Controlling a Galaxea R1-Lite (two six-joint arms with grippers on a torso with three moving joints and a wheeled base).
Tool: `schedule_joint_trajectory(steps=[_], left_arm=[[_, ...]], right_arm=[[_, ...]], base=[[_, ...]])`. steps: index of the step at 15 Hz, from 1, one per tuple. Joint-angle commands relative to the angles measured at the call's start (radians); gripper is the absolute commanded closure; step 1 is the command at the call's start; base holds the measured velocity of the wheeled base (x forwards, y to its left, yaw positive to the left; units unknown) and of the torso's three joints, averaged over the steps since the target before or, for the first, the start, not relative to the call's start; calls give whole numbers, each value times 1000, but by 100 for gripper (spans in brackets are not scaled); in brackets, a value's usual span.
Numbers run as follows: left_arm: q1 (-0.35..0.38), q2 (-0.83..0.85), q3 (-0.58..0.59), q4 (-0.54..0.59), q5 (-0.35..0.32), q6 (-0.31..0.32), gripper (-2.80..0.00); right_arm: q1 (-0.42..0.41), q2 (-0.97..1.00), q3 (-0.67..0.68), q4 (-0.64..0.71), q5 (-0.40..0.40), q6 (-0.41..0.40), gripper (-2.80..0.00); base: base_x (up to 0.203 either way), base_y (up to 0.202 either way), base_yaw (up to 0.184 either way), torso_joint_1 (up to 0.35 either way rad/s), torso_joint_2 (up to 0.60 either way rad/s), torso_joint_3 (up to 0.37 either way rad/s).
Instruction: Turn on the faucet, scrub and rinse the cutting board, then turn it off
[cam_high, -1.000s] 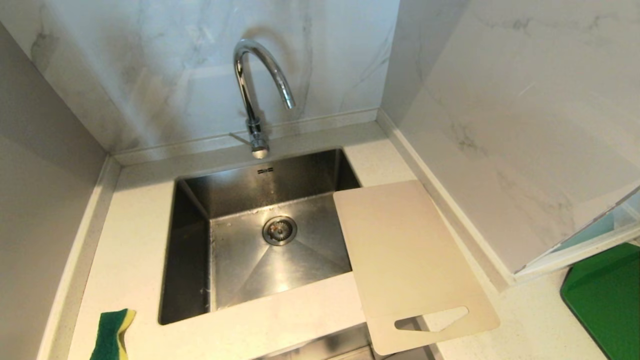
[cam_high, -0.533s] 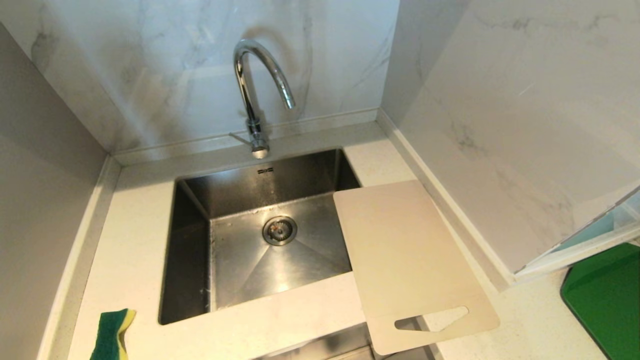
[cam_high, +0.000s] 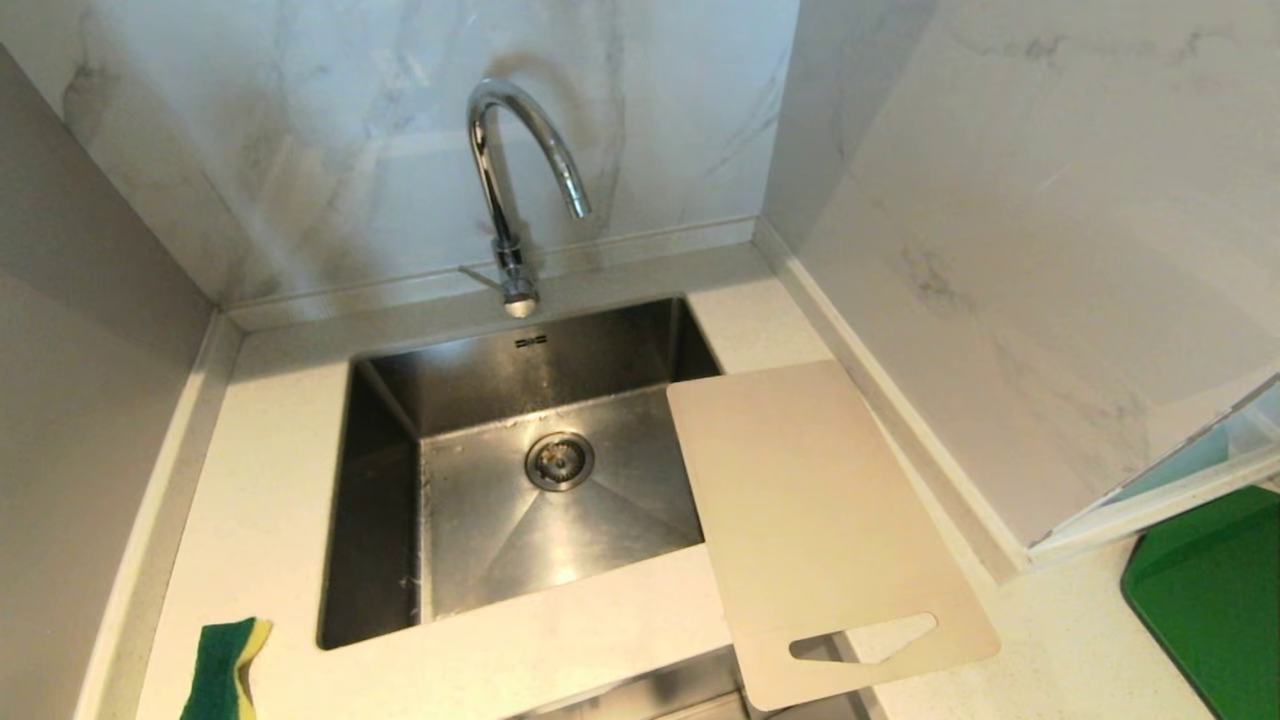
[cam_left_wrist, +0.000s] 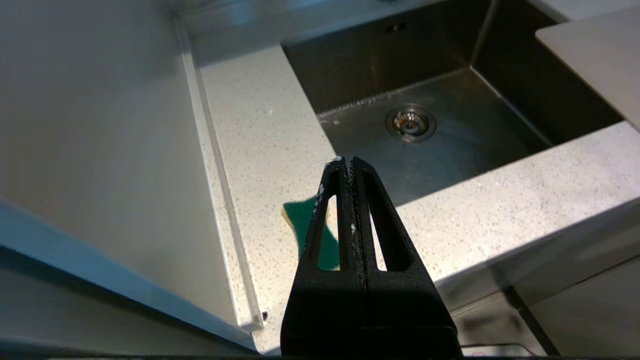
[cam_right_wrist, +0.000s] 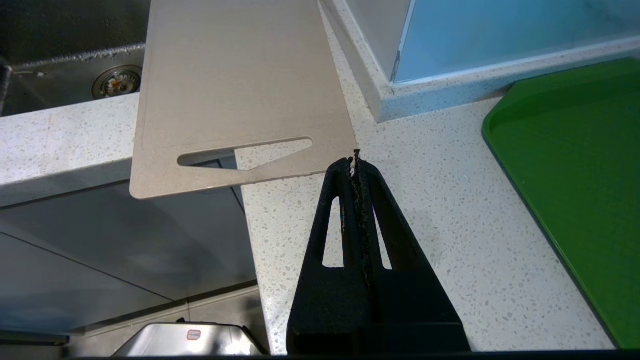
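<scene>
1. From the head camera I see the faucet (cam_high: 510, 190) standing behind the sink (cam_high: 380, 500), spout arched over the basin, and I can make out no water running. The cutting board (cam_high: 810, 520) lies flat on the counter (cam_high: 270, 440) at the sink's right, one corner overhanging the basin and its handle-slot end jutting past the counter's front edge. A green and yellow sponge (cam_high: 225, 670) lies near the front left corner. A green mat (cam_high: 1215, 600) sits far right. Neither arm shows here.
2. On my left wrist camera, the left gripper (cam_left_wrist: 348, 161) has its fingers pressed together on nothing, hanging above the sponge (cam_left_wrist: 305, 227) near the sink's (cam_left_wrist: 350, 65) front left corner.
3. On my right wrist camera, the right gripper (cam_right_wrist: 355, 162) is likewise closed and empty, over the counter (cam_right_wrist: 425, 200) just beside the cutting board's (cam_right_wrist: 235, 75) slot end, with the green mat (cam_right_wrist: 575, 160) well off to the side.
</scene>
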Motion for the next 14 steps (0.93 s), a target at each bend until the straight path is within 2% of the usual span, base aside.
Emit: schedule_joint_trajectory(steps=[1, 3, 4, 7, 14], left_arm=[[0, -37, 111, -110, 10, 0, 0], [-1, -39, 197, -218, 25, -2, 0], [-1, -41, 197, -216, 39, -4, 0], [-3, -41, 197, -201, 84, 8, 0], [-4, -41, 198, -68, 24, 8, 0]], right_arm=[[0, 2, 0, 0, 0, 0, 0], [0, 2, 0, 0, 0, 0, 0], [0, 1, 0, 0, 0, 0, 0], [0, 1, 0, 0, 0, 0, 0], [0, 1, 0, 0, 0, 0, 0]], base=[[0, 0, 0, 0, 0, 0], [0, 0, 0, 0, 0, 0], [0, 0, 0, 0, 0, 0], [0, 0, 0, 0, 0, 0], [0, 0, 0, 0, 0, 0]])
